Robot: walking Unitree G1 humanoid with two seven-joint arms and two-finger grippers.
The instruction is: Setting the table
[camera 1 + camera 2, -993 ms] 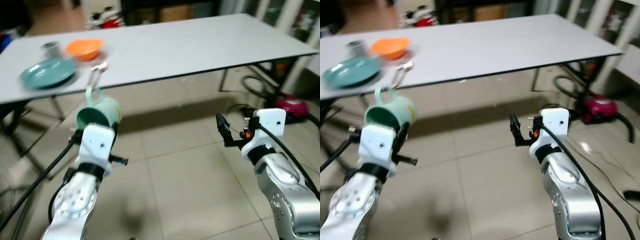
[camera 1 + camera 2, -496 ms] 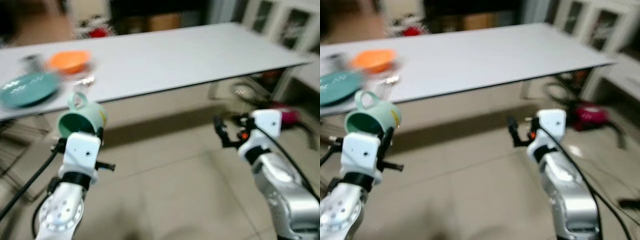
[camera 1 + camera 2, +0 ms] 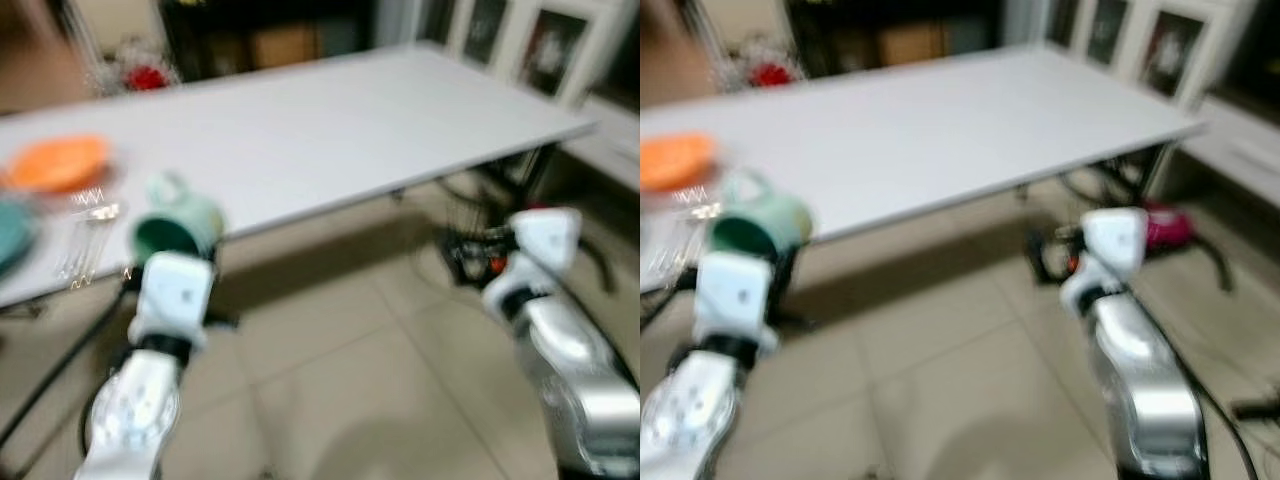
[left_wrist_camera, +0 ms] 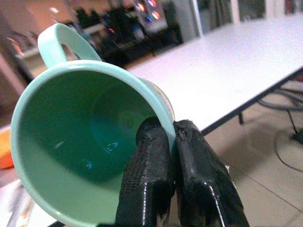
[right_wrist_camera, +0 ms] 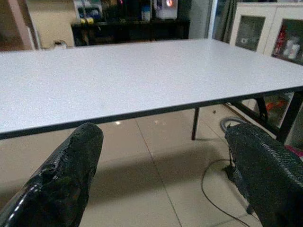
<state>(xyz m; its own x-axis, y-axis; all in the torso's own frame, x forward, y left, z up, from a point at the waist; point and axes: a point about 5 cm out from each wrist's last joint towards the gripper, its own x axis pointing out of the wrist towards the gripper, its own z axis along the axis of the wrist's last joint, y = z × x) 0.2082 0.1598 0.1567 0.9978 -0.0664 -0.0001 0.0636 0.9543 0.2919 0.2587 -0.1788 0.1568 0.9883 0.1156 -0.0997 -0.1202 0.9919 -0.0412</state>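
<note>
Two black fingers of my left gripper (image 4: 171, 142) are pinched on the rim of a mint-green ceramic mug (image 4: 90, 137), one finger inside the wall and one outside. I hold the mug tipped on its side at the near edge of the long white rectangular table (image 3: 330, 120), its mouth turned back toward my wrist camera and its loop handle uppermost. In the head views the mug (image 3: 178, 222) sits just above my white left wrist housing, level with the table's front edge and not resting on the tabletop.

On the table's left end lie an orange plastic bowl (image 3: 55, 163) and, nearer to me, a cluster of silver metal cutlery (image 3: 85, 235); a sliver of a teal plate (image 3: 8, 232) shows at the picture's left border. All of it is blurred.

My right gripper (image 5: 165, 189) is spread wide and holds nothing, its two black fingers well apart in the right wrist view, with the table edge and beige tiled floor (image 5: 156, 156) between them. That arm is raised in front of the table's right half, over the floor, higher than the tabletop. Behind it, under the table's right end, a magenta vacuum cleaner (image 3: 1167, 226) and dark cables lie on the tiles, and white glass-fronted cabinets (image 3: 520, 45) line the far right wall.
</note>
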